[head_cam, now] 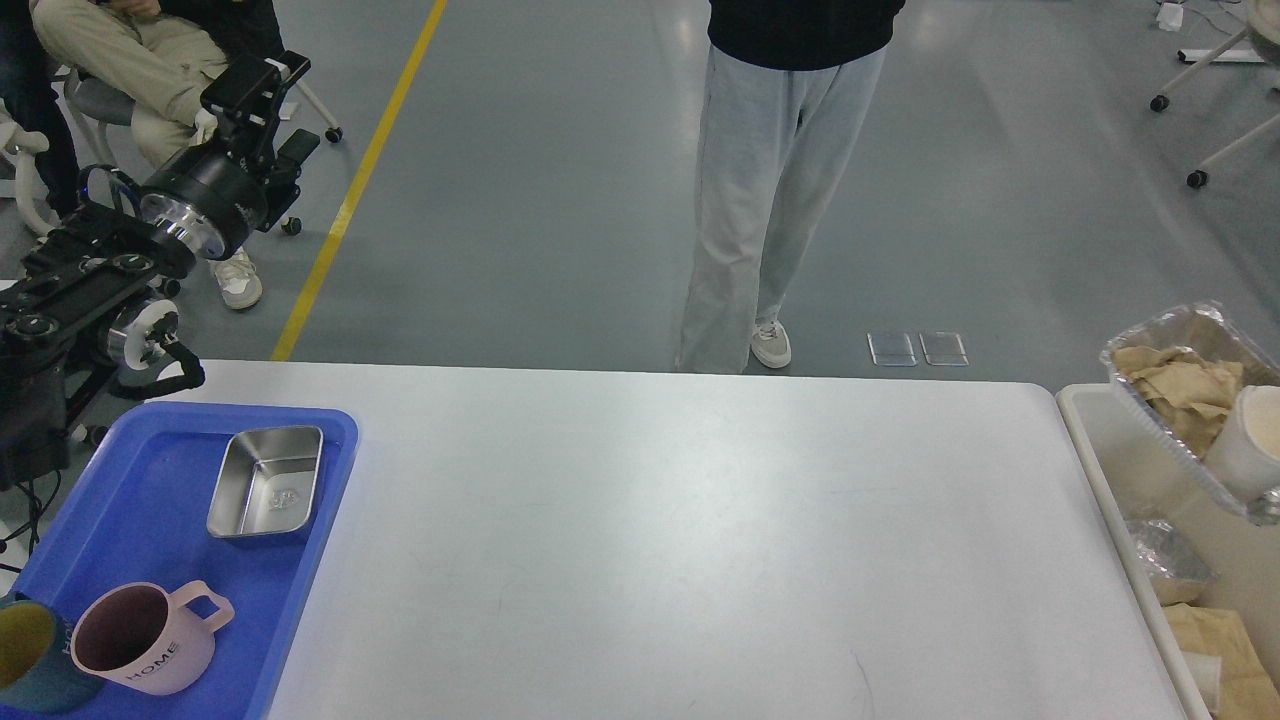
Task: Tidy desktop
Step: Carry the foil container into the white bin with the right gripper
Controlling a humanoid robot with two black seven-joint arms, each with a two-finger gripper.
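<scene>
— Left gripper (262, 82) first: what do you make of it?
— It is raised at the upper left, off the table and above the floor beyond the far edge. It looks dark and is seen from the side, the fingers wide apart, with nothing between them.
— And the other arm?
— No part of it shows.
— Where is the desktop (700, 530)?
— It fills the lower middle, white, with rounded far corners. At its left end lies a blue tray (150, 480).
— What is in the tray?
— A steel rectangular dish (267, 483) at the far right of it, open side up. Nearer, a pink mug (150, 640) marked HOME stands upright, handle to the right. Just left of it, a teal cup (30, 655) with a yellowish inside is cut by the picture's edge; the two seem to touch, though I am not sure.
— And to the right?
— A cream bin (1110, 520) stands beside the table's right end, with a foil container (1180, 390) of crumpled brown paper and a white cup (1250, 440) in the air above it, and more foil and paper below.
— Anyone about?
— A person in pale trousers (760, 190) stands beyond the far edge; another sits at the upper left.
</scene>
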